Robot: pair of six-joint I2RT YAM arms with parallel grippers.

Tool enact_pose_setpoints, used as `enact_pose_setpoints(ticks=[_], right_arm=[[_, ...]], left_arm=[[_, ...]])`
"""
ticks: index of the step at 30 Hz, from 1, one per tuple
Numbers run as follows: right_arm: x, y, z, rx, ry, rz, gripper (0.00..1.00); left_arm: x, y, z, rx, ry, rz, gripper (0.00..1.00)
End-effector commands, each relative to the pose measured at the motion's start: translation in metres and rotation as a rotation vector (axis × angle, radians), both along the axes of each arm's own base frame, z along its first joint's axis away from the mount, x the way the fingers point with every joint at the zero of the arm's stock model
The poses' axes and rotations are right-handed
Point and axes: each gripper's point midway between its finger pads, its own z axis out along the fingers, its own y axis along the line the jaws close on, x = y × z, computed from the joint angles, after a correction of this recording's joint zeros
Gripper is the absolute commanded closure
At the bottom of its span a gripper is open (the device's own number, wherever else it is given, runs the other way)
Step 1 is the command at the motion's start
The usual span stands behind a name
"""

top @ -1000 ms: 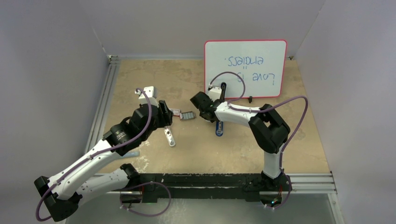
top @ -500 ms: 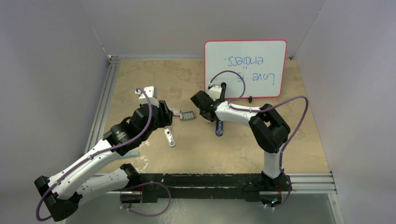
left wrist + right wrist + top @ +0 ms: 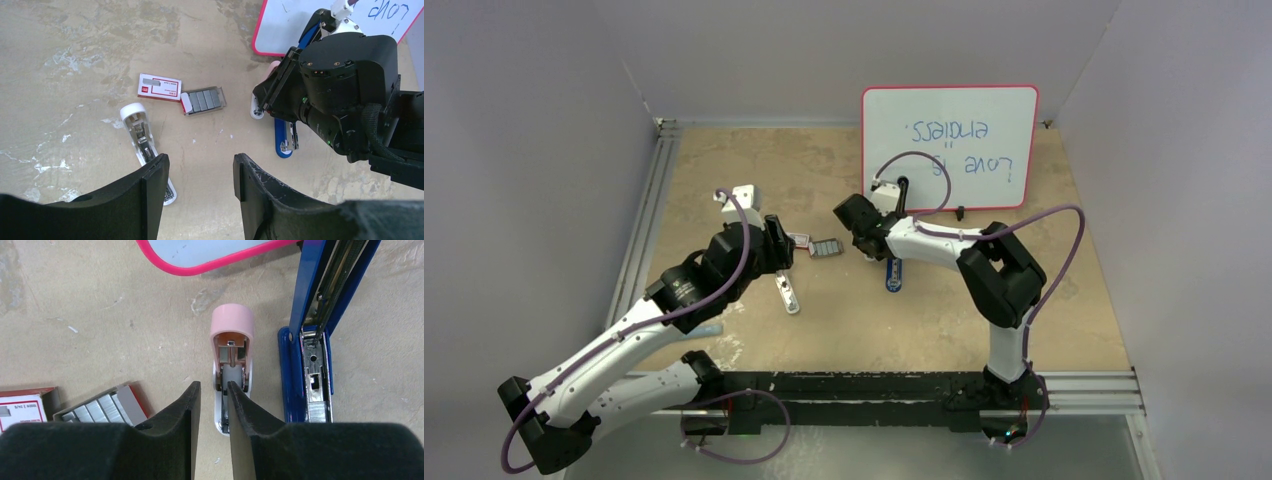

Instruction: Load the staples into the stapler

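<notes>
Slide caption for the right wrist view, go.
Right gripper poised above a pink-capped white piece, between the staples and the opened blue stapler.

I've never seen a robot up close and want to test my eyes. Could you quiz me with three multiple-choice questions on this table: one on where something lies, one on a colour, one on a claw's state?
1. Where do the staples lie?
A) next to the red-and-white box
B) inside the blue stapler
C) on the floor

2. What colour is the frame of the whiteboard?
A) green
B) pink
C) yellow

3. How is the left claw?
A) clamped on the staples
B) open, holding nothing
C) clamped on a pen

Answers: 1 A, the grey block lies right beside the box; 2 B, a pink rim runs round the board; 3 B, its fingers stand apart with nothing between them.
</notes>
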Motion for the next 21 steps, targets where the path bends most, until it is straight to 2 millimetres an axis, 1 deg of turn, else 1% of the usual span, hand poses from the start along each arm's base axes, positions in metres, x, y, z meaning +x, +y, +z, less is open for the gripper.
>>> enact_pose_setpoints(ticks=[1,7,11,13,16,21], right_arm=[[-0.003,-0.001,-0.001,0.011,0.005,0.004,0.72],[-0.008,-0.005,-0.008,0.004,0.023,-0.002,0.72],[-0.008,-0.005,-0.005,0.009,0.018,0.0,0.72],[-0.007,-0.004,-0.001,0.016,0.01,0.003,0.72],[-0.003,-0.003,0.011,0.014,-0.014,0.004,0.72],[0.01,-0.001,0.047,0.022,-0.089,0.003,0.7]], left_arm=[[0.003,-0.003,0.006,-0.024,-0.024,0.006,0.5],[0.003,-0.003,0.006,-0.026,-0.024,0.004,0.5],[0.003,-0.003,0.006,-0.024,-0.025,0.006,0.5],[0.003,-0.003,0.006,-0.025,-0.024,0.005,0.5],[0.003,-0.003,0.006,-0.026,-0.023,0.005,0.5],[0.003,-0.003,0.006,-0.026,-0.023,0.005,0.5]])
